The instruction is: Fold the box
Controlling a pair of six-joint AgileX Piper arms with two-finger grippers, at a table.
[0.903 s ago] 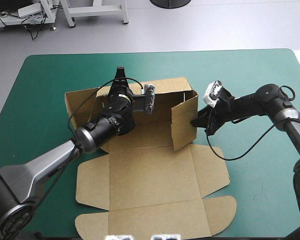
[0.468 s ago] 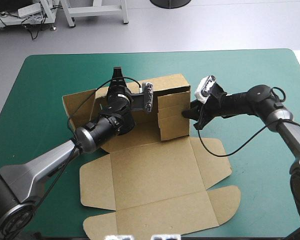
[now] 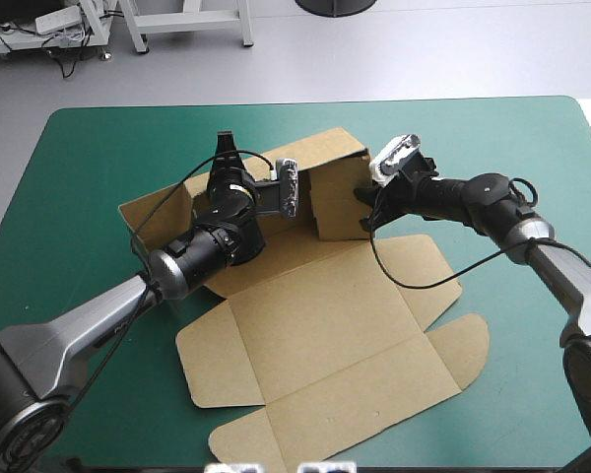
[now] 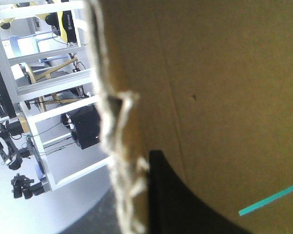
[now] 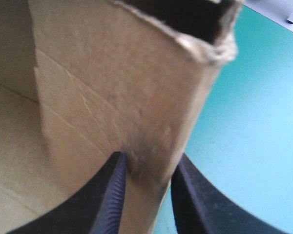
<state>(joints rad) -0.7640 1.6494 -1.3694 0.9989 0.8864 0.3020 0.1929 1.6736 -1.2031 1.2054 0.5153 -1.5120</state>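
- Two end effectors are at work on the brown box [image 3: 315, 325], which lies askew on the teal-green tabletop [image 3: 89, 168].
- The left end effector [image 3: 224, 158] sits at the top rim of the raised far wall and pinches it.
- From the left wrist, that end effector [image 4: 145, 158] shows one black finger [image 4: 180, 200] flat against the inner face of the box [image 4: 224, 73]. Its tip is right at the board's frayed edge, and the other finger is hidden behind that edge.
- The right end effector [image 3: 364, 209] is just beside the left one and is closing on the raised side wall, which is swung inward against the far wall.
- From the right wrist, that end effector [image 5: 150, 158] has both fingers [image 5: 107, 195] still apart, with the upright edge of the box [image 5: 112, 87] between them. Bare tabletop [image 5: 254, 122] lies beside the outer finger.
- Behind both end effectors, toward the robot, the base, lid and rounded flaps lie flat and open.
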